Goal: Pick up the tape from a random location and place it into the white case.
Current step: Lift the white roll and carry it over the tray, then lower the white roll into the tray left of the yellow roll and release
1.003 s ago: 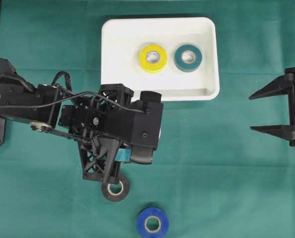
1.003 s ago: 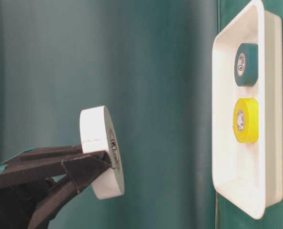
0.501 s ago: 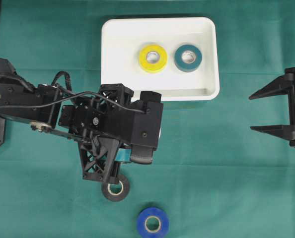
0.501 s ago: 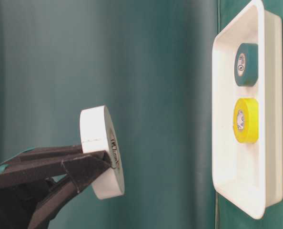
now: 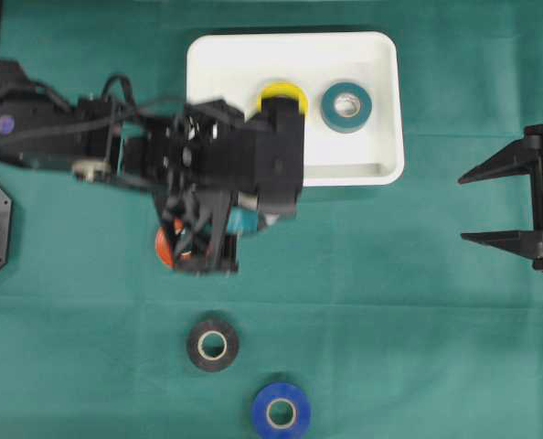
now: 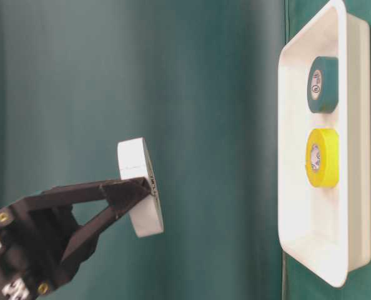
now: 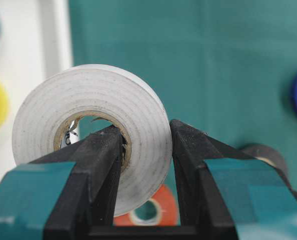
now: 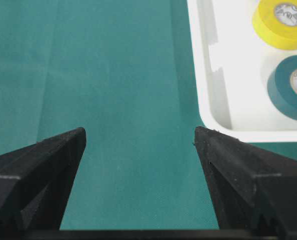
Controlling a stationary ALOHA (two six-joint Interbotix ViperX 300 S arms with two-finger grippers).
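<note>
L gripper [image 7: 146, 165] up off the desk [image 5: 418, 302], jaws pinching a white tape roll [image 7: 93, 135] through its wall, one finger inside the core, one outside; roll on edge, lifted clear. In overhead view the arm's bulk overlaps the white case [image 5: 381, 101] near edge. Under the arm an orange roll [image 5: 166, 247] peeks out; black roll [image 5: 212, 344] and blue roll [image 5: 280, 412] flat on the cloth nearer front. Inside case: yellow roll [image 5: 282, 92], partly hidden, and teal roll [image 5: 346, 107], side by side. R gripper [image 5: 491, 206] well apart at far right, jaws spread wide, nothing between.
</note>
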